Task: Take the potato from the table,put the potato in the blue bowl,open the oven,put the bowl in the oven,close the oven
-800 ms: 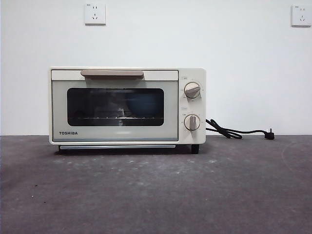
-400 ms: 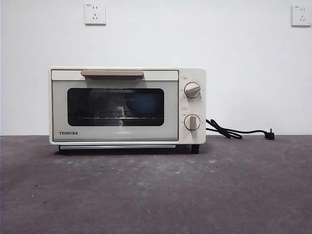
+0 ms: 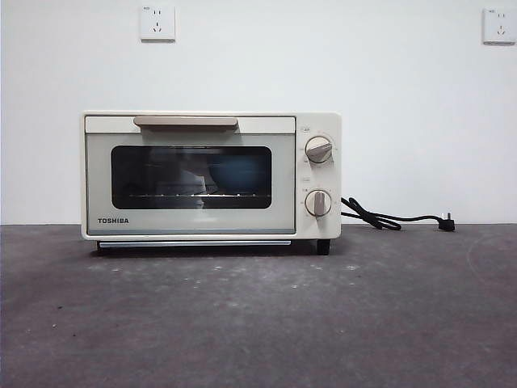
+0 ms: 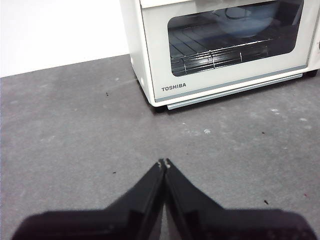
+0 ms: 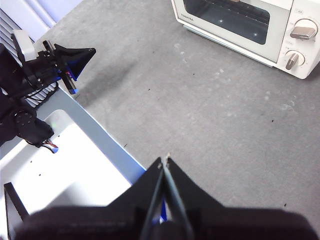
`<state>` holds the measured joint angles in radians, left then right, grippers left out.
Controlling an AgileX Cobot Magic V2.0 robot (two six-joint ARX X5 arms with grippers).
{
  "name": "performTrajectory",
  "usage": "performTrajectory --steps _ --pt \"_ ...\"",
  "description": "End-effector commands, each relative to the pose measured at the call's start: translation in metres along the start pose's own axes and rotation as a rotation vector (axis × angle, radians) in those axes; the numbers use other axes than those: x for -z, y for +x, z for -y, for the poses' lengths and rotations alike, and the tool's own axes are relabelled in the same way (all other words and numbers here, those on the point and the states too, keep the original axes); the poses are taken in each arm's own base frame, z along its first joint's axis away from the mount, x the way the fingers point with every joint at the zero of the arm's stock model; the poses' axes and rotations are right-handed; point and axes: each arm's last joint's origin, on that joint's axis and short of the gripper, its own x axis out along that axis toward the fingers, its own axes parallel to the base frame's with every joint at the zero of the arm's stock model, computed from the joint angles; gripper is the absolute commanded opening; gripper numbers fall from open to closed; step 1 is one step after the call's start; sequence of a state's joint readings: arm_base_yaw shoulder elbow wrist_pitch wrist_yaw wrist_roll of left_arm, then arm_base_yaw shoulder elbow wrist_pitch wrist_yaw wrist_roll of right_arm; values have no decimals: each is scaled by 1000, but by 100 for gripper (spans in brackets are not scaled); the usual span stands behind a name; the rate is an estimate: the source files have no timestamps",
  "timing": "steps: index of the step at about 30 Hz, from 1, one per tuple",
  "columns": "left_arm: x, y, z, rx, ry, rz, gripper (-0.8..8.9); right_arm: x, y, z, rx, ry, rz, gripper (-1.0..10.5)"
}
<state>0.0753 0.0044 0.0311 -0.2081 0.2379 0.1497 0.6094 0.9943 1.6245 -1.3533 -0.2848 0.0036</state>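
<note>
The cream-white oven [image 3: 212, 175] stands on the dark grey table [image 3: 258, 315] with its glass door closed. Through the glass the blue bowl [image 3: 236, 172] rests on the wire rack; it also shows as the bowl [image 4: 245, 19] in the left wrist view. The potato is hidden. My left gripper [image 4: 164, 163] is shut on nothing, low over the table well in front of the oven [image 4: 220, 45]. My right gripper [image 5: 164, 161] is shut and empty, high over the table edge, far from the oven [image 5: 250, 25].
The oven's black cord [image 3: 392, 218] trails to the right along the wall. Two wall sockets [image 3: 157, 23] sit above. The right wrist view shows the other arm [image 5: 45, 65] and a white base plate [image 5: 60, 165] off the table's edge.
</note>
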Motion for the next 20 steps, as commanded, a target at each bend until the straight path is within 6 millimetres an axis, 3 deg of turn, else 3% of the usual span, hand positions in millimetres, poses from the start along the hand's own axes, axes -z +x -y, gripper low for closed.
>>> performTrajectory --steps 1,20 --pt "3 1 0 1 4 -7 -4 2 1 0 1 10 -18 3" --pt "4 1 0 2 4 -8 -4 2 1 1 8 -30 -13 3"
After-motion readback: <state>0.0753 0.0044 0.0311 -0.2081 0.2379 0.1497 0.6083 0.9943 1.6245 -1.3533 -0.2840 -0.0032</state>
